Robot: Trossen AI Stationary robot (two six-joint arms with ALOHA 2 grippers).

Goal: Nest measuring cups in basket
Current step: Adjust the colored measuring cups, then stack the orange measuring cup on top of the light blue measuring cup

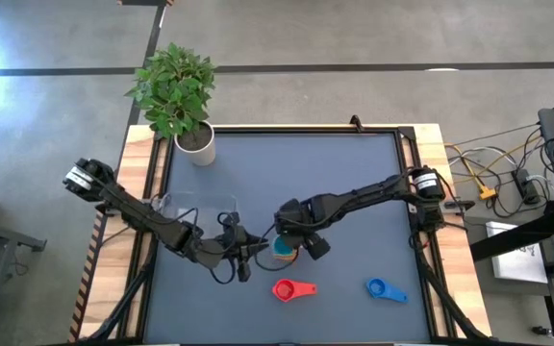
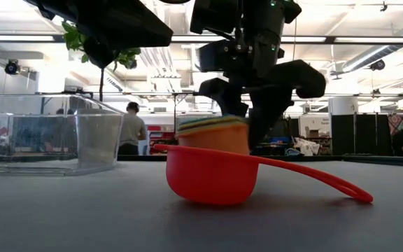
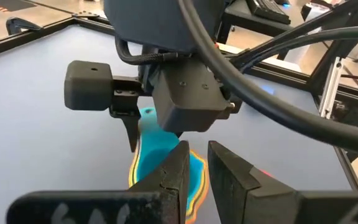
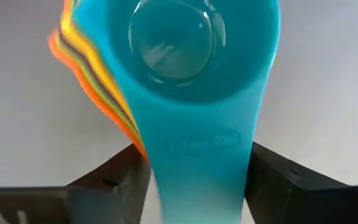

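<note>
The right gripper (image 1: 291,246) hides most of the nested cup stack (image 1: 284,248) at table centre, jaws astride its teal handle (image 4: 197,162). Left gripper (image 1: 245,252) at nine o'clock, jaws narrow. Red cup (image 1: 291,289) at six; basket (image 2: 44,133) at ten.

table (image 1: 354,183): plant pot (image 1: 197,146) at the far left corner. basket (image 1: 195,213) on the left half, nearer the middle. cup stack (image 1: 285,248) near the centre, right of the basket and apart from it. right gripper (image 1: 294,242) over the stack, its fingers (image 4: 114,180) either side of the stack's handles. left gripper (image 1: 258,246) just left of the stack, between it and the basket. single cup (image 1: 284,289) in front of the stack. another cup (image 1: 376,287) to its right, well apart.
</note>
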